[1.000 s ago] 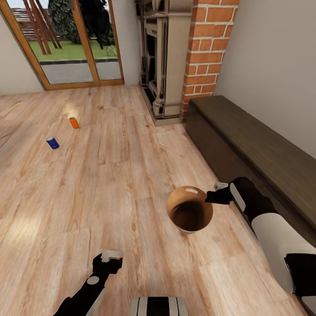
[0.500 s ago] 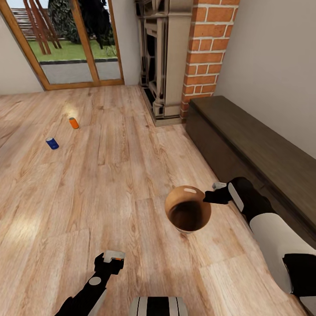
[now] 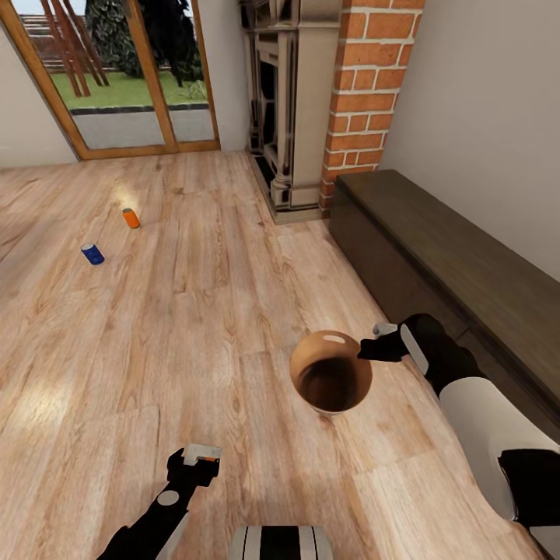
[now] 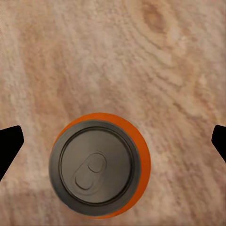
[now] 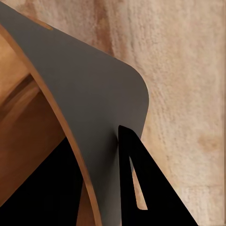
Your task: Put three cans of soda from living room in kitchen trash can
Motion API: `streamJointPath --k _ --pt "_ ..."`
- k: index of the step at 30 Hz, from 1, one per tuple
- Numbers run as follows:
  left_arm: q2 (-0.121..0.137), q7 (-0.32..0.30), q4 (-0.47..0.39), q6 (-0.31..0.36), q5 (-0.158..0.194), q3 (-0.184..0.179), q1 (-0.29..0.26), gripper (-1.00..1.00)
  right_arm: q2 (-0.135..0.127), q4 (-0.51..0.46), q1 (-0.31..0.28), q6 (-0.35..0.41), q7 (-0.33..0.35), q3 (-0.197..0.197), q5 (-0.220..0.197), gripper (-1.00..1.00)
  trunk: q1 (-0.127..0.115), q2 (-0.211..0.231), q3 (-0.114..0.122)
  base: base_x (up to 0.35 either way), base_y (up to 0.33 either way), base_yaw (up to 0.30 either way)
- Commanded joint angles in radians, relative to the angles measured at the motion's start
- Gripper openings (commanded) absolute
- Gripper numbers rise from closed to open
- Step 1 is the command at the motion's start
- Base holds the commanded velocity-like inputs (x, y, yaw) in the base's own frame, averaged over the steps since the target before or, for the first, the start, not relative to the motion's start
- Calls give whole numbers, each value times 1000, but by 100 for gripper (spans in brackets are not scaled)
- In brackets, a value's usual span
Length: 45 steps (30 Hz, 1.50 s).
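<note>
Light wood plank flooring (image 3: 194,327) runs across the living room to wood-framed glass doors (image 3: 117,78) that open onto a sunlit lawn. A pale fireplace surround (image 3: 292,101) stands beside a red brick column (image 3: 369,85), with a long dark wood bench (image 3: 443,249) set against the plain grey wall (image 3: 482,109).

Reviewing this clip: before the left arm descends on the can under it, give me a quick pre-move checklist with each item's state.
1. Left gripper jaws open, tips wide on either side: ok.
2. Orange soda can with silvery top upright on the wood plank floor, between the tips: ok.
3. Can centred between the jaws: not ok, it sits off to one side.
4. Tan-brown round bin gripped at its rim by the right gripper: ok.
5. Other cans located: small orange can and blue can on the floor near the glass doors: ok.
</note>
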Motion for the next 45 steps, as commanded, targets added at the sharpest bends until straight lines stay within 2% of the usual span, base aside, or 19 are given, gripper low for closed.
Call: streamJointPath --k 1,6,9,17,39,45 --pt "0 0 0 0 0 2 0 100 0 0 0 3 4 1 -26 -100 0 0 0 0 0 0" --pt "0 -3 -1 0 0 4 0 100 0 -4 0 3 4 4 -26 -100 0 0 0 0 0 0" --pt "0 -6 0 0 1 5 0 100 0 -6 0 3 4 5 -26 -100 1 -1 -12 0 0 0" --pt "1 -4 -7 1 2 6 0 100 0 -7 1 3 4 7 -26 -100 1 -1 -18 0 0 0" --pt "2 -1 -24 1 2 0 1 100 0 -7 1 3 4 11 -26 -100 1 -1 -20 0 33 0" --pt "1 -5 -23 2 2 -2 1 100 0 -8 1 3 4 11 -26 -100 4 -2 -43 0 0 0"
